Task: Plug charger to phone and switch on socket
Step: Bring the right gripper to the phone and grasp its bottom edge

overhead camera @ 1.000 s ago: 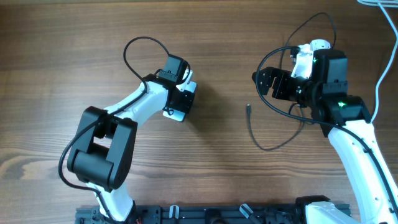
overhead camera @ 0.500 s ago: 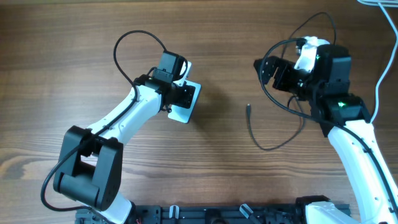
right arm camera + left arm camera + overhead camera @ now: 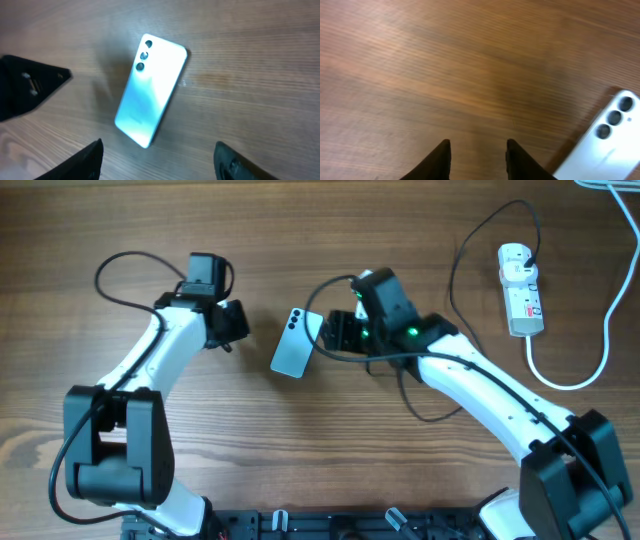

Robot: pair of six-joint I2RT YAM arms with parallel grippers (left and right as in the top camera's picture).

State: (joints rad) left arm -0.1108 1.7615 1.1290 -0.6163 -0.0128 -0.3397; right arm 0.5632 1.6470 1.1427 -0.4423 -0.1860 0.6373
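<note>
Brown wood-grain worktop (image 3: 330, 470), evenly lit. It carries only the task items and a thick white lead (image 3: 590, 370).

**Phone** (image 3: 298, 343)
- Lies flat near the middle of the worktop, between the two hands.
- Back faces up: three lenses show and the screen is against the wood.
- The long axis runs diagonally in the overhead view. The lens end points away from the robot and toward its right. The opposite short edge points toward the robot and its left.
- The charge port is probably on that nearer edge, but it is not visible.

**Charger** (image 3: 518, 203)
- The black cable loops over the right side of the worktop.
- One end runs to the far end of the socket (image 3: 521, 290) and appears to be plugged in there.
- The connector tip is not found and may be hidden under the right arm.

**Hands**
- Left hand (image 3: 477, 145): fingers a little apart with nothing between them, over bare wood near the phone, not touching it.
- Right hand (image 3: 159, 145): fingers wide apart and empty. The phone lies just ahead of them, untouched.

**Progress:** early, by my reading.
- The connector is not in the phone, and neither hand holds the cable.
- I cannot tell the socket's switch position at this size.
- Left to do: take up the tip, seat it in the port, and press the switch.
</note>
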